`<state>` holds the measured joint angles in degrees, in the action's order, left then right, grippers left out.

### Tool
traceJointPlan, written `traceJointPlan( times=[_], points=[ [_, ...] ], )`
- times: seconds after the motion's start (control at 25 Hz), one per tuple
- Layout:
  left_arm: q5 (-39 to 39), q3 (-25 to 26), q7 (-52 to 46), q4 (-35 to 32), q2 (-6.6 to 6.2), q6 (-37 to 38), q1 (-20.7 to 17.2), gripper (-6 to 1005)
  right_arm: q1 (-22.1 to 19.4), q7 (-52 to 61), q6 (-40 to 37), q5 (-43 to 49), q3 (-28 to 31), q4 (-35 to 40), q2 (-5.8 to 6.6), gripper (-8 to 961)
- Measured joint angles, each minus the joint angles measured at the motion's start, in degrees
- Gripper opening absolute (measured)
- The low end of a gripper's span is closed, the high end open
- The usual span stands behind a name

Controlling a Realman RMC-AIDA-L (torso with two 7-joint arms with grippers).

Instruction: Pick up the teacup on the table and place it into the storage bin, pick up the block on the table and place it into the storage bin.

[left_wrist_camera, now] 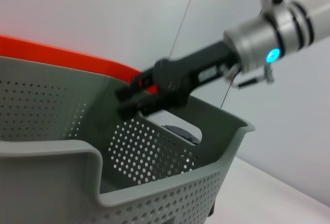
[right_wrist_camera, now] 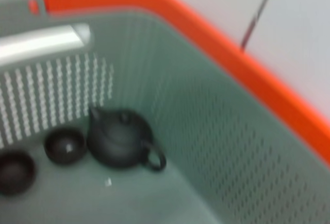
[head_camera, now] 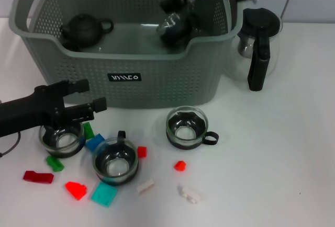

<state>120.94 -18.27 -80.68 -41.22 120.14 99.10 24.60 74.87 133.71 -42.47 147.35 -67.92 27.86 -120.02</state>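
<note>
The grey storage bin (head_camera: pixel 157 75) stands at the back of the table. My right gripper (head_camera: pixel 175 4) hangs over its right half, open with nothing between its fingers in the left wrist view (left_wrist_camera: pixel 125 99). Just below it a dark glass teacup (head_camera: pixel 175 28) lies inside the bin. Three more glass teacups stand on the table: left (head_camera: pixel 62 138), middle (head_camera: pixel 115 161), right (head_camera: pixel 186 127). My left gripper (head_camera: pixel 86 96) is open just above the left one. Coloured blocks lie around the cups, among them a teal block (head_camera: pixel 103 193) and a red block (head_camera: pixel 76 189).
A black teapot (head_camera: pixel 81 30) sits in the bin's left half, with small dark cups (right_wrist_camera: pixel 64 146) beside it. A glass pitcher (head_camera: pixel 259 44) with a black handle stands right of the bin. White pieces (head_camera: pixel 189 194) lie near the front edge.
</note>
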Motion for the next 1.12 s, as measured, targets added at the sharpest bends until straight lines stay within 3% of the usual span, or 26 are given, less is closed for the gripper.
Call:
traceJointPlan(
  times=[0.24,0.56,0.68,0.8,0.92,1.12],
  points=[
    [0.0,-0.01,0.0,0.0,0.0,0.01,0.01,860,-2.69,2.24,-18.54,0.0,1.27,20.18,1.2,588],
    [-1.08,0.0,0.0,0.0,0.0,-0.31,-0.32,859,-4.66,2.68,-47.74,-2.2,5.47,42.24,2.06,653],
    [-1.19,0.0,0.0,0.0,-0.01,-0.49,-0.31,859,-5.49,1.14,-55.02,-5.04,5.04,45.66,2.05,652],
    [-1.26,0.0,0.0,0.0,-0.06,-0.49,-0.09,859,-6.46,-4.31,-60.46,-6.55,4.34,46.22,1.26,652],
    [-1.3,0.0,-0.02,0.0,-0.14,-0.49,0.08,859,-7.95,-9.31,-63.09,-7.17,3.58,46.35,0.09,651],
    [-1.32,-0.01,-0.23,0.0,-0.16,-0.45,0.17,859,-10.37,-12.62,-63.87,-11.97,1.34,45.9,0.01,650]
  ],
)
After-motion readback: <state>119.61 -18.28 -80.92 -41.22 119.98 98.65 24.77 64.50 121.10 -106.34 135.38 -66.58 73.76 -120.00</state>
